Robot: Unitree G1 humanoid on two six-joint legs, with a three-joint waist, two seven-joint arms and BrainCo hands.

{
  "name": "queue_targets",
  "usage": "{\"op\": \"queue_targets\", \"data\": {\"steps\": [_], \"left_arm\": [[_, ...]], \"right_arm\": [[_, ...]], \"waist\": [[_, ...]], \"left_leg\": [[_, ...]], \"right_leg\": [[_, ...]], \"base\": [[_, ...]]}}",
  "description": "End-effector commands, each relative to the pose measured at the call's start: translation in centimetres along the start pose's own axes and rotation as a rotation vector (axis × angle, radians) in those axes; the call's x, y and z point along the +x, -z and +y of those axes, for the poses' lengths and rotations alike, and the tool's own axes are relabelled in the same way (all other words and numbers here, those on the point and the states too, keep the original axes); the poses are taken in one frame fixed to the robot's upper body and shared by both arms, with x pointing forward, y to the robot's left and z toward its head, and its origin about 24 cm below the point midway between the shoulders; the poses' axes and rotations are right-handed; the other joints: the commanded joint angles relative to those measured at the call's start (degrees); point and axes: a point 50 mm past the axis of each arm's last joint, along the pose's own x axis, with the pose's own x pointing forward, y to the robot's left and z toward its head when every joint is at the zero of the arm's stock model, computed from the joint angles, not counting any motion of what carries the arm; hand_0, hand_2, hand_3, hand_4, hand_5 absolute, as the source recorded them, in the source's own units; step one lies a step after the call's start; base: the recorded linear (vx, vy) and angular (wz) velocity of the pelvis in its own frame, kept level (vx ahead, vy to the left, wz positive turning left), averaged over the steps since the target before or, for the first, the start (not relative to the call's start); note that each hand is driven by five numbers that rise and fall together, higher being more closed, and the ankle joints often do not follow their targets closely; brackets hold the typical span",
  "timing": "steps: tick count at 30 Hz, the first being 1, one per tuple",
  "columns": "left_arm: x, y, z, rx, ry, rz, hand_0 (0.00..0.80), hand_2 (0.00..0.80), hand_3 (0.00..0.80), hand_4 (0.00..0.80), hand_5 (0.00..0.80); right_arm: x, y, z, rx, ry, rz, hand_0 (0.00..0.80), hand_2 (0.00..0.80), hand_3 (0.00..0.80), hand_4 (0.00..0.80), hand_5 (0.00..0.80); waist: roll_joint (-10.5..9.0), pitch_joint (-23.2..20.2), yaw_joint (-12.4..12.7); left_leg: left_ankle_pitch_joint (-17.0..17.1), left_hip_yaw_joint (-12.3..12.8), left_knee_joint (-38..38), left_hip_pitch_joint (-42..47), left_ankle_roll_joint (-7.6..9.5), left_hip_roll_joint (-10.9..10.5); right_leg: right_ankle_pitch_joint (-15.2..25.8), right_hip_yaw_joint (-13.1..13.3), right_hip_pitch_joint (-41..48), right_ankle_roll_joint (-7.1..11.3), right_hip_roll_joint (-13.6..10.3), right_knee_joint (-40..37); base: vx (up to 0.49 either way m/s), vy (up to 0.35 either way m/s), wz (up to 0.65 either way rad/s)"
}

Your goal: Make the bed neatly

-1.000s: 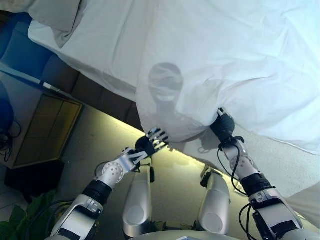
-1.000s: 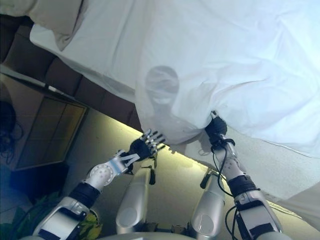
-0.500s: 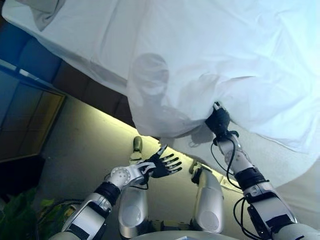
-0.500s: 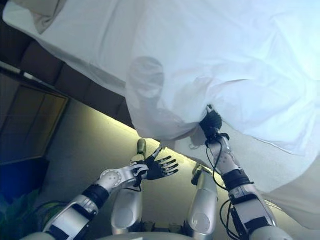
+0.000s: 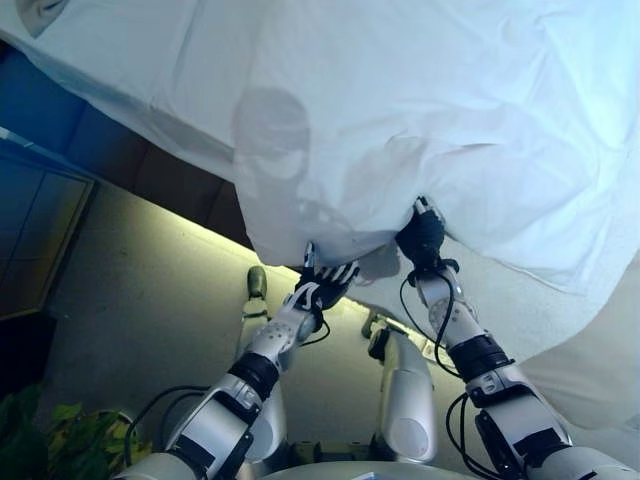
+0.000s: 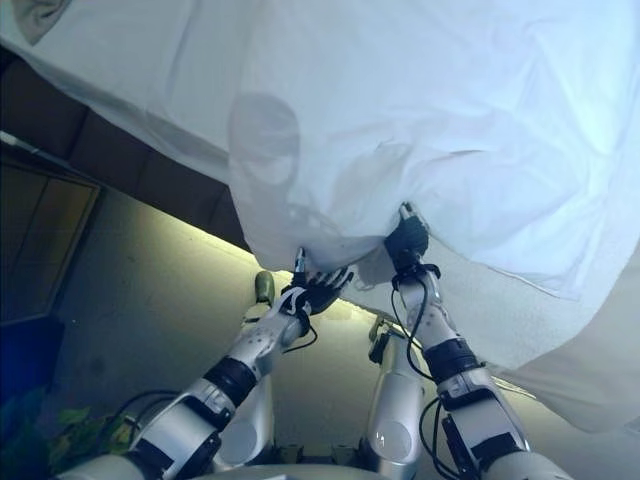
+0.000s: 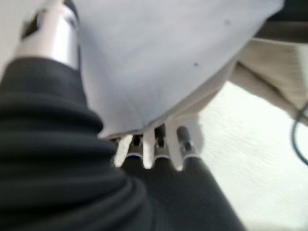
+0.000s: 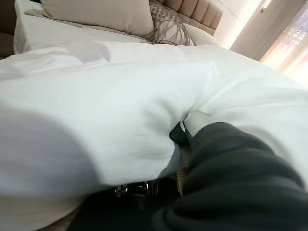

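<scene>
A white duvet (image 5: 430, 110) covers the bed, and one corner (image 5: 300, 225) hangs over the near edge. My right hand (image 5: 422, 236) is shut on a fold of the duvet's edge, with cloth bunched around it in the right wrist view (image 8: 144, 110). My left hand (image 5: 325, 284) is at the underside of the hanging corner with its fingers straight and spread. In the left wrist view its fingertips (image 7: 150, 149) lie against the lower edge of the white cloth (image 7: 159, 57) without curling round it.
The bed's dark padded base (image 5: 165, 175) runs along the left above a beige floor (image 5: 130, 290). A cabinet (image 5: 30, 240) stands at the far left and a green plant (image 5: 40, 440) at the lower left. Beige pillows (image 8: 96, 14) and a headboard (image 8: 192, 9) show in the right wrist view.
My left hand has moved down, still open, to the underside of the duvet's hanging corner. My right hand keeps its hold. The camera has shifted a little.
</scene>
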Motion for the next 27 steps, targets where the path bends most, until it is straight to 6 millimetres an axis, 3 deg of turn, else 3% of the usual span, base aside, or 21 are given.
{"op": "queue_targets", "data": {"steps": [1, 11, 12, 13, 14, 21, 27], "left_arm": [[0.6, 1.9, -4.9, -0.041, 0.168, 0.007, 0.0, 0.0, 0.0, 0.0, 0.0], [0.8, 2.2, -10.2, -0.023, 0.287, -0.032, 0.0, 0.0, 0.0, 0.0, 0.0], [0.8, 2.1, -10.9, -0.014, 0.311, -0.031, 0.0, 0.0, 0.0, 0.0, 0.0], [0.8, 2.0, -11.4, -0.009, 0.334, -0.036, 0.229, 0.229, 0.229, 0.229, 0.229], [0.7, 1.9, -11.8, -0.01, 0.349, -0.043, 0.8, 0.8, 0.8, 0.8, 0.8], [0.7, 0.9, -11.9, -0.022, 0.337, -0.098, 0.8, 0.8, 0.8, 0.8, 0.8], [0.4, -0.4, -10.6, -0.004, 0.321, -0.158, 0.8, 0.8, 0.8, 0.8, 0.8]], "right_arm": [[0.6, -2.4, 4.5, -0.034, -0.205, -0.103, 0.8, 0.8, 0.8, 0.8, 0.8], [1.2, -1.8, 5.2, -0.055, -0.243, -0.054, 0.8, 0.8, 0.8, 0.8, 0.8], [1.3, -1.8, 5.3, -0.062, -0.249, -0.051, 0.8, 0.8, 0.8, 0.8, 0.8], [1.3, -1.8, 5.4, -0.067, -0.252, -0.047, 0.8, 0.8, 0.8, 0.8, 0.8], [1.3, -1.8, 5.5, -0.072, -0.254, -0.042, 0.8, 0.8, 0.8, 0.8, 0.8], [1.4, -1.7, 5.4, -0.071, -0.229, -0.027, 0.8, 0.8, 0.8, 0.8, 0.8], [0.6, -1.3, 3.3, -0.02, -0.133, -0.06, 0.8, 0.8, 0.8, 0.8, 0.8]], "waist": [[-0.29, -0.92, -0.26], [0.1, -0.87, -2.54], [-0.03, -0.62, -2.96], [0.08, -0.6, -3.16], [0.26, -0.55, -3.38], [1.15, -0.32, -4.04], [1.87, -0.18, -4.15]], "left_leg": [[-1.61, 2.11, 3.88, 0.13, -1.7, 3.33], [-0.56, 4.62, 2.92, 1.41, -1.91, 3.88], [1.29, 5.08, 2.37, 1.0, -1.34, 3.49], [1.35, 5.28, 2.2, 1.19, -1.32, 3.51], [1.38, 5.53, 2.08, 1.42, -1.31, 3.53], [1.57, 6.28, 1.78, 2.45, -1.36, 3.37], [1.58, 6.35, 1.52, 2.91, -1.27, 3.18]], "right_leg": [[11.82, 3.37, 1.36, 6.02, -4.29, -8.57], [11.4, 4.7, 1.19, 5.74, -4.65, -7.79], [12.87, 4.65, 0.65, 5.26, -5.06, -8.22], [12.77, 4.82, 0.63, 5.23, -5.05, -8.16], [12.63, 5.0, 0.65, 5.16, -5.05, -8.08], [12.1, 5.73, 0.62, 4.88, -5.28, -7.33], [11.98, 5.87, 0.83, 4.87, -5.47, -7.17]], "base": [[0.009, 0.093, 0.04], [0.002, 0.087, -0.03], [-0.086, 0.127, -0.11], [-0.085, 0.114, -0.05], [0.01, 0.103, -0.05], [0.013, 0.07, -0.07], [0.003, 0.033, -0.01]]}}
